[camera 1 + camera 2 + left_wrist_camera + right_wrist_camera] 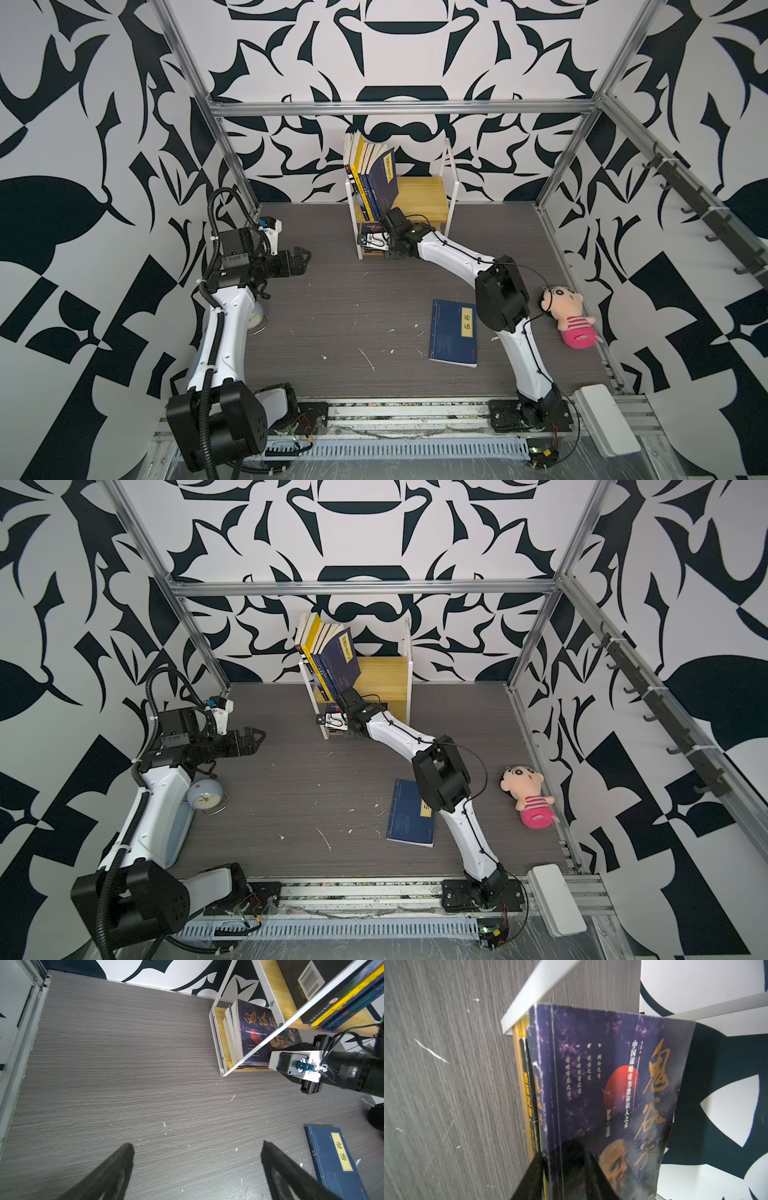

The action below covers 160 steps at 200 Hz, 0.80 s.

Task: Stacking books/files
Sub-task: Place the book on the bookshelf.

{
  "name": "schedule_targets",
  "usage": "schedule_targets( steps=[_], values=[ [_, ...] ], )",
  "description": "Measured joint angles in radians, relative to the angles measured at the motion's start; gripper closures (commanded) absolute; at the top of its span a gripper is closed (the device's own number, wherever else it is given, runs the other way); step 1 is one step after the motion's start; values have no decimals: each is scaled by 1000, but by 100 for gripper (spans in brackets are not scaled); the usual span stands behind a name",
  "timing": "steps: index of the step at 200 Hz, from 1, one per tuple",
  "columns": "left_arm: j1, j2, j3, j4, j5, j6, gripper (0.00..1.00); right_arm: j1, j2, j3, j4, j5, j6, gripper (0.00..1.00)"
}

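While pinching the dark purple paperback [602, 1095] with the right gripper [556, 1159] on the lower tier of the bookshelf [419, 199] at the worktop's back edge, seemingly mid-insertion. Next: seat upright against neighbours, let go, back out straight. Spread wide, idle near left edge: left gripper [196, 1144]. Flat toward front edge: navy paperback [454, 332], likely next.

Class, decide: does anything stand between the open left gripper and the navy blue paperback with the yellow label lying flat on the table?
Nothing visible does. Only bare grey table lies between the left gripper and the navy blue paperback; the right arm's black elbow stands on its far side.
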Motion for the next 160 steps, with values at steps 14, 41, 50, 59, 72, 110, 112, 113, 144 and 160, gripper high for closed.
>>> schedule_targets(
  steps=[14, 41, 50, 59, 72, 110, 112, 113, 144, 160],
  values=[
    [0, 0, 0, 0, 0, 0, 0, 0, -2, 0, -10, 0, -8, 62],
    [0, 0, 0, 0, 2, -1, 0, -7, -20, -1, -32, -1, -15, 65],
    [0, 0, 0, 0, 3, -1, 0, -10, -28, -2, -38, -2, -17, 67],
    [0, 0, 0, 0, 3, -2, 0, -14, -35, -3, -42, -3, -16, 69],
    [0, 0, 0, 0, 3, -3, 0, -21, -43, -9, -49, -6, -19, 70],
    [0, 0, -1, 0, 3, -3, 0, -31, -45, -22, -52, -7, -19, 65],
    [0, 0, -1, 0, 3, -3, 0, -31, -45, -22, -53, -7, -23, 64],
    [0, 0, -1, 0, 3, -3, 0, -31, -45, -22, -53, -7, -21, 64],
    [1, 0, -2, 1, 3, -3, 0, -34, -45, -23, -53, -8, -20, 67],
    [2, 0, -2, 1, 3, -3, 0, -34, -45, -23, -52, 2, -19, 70]
  ],
)
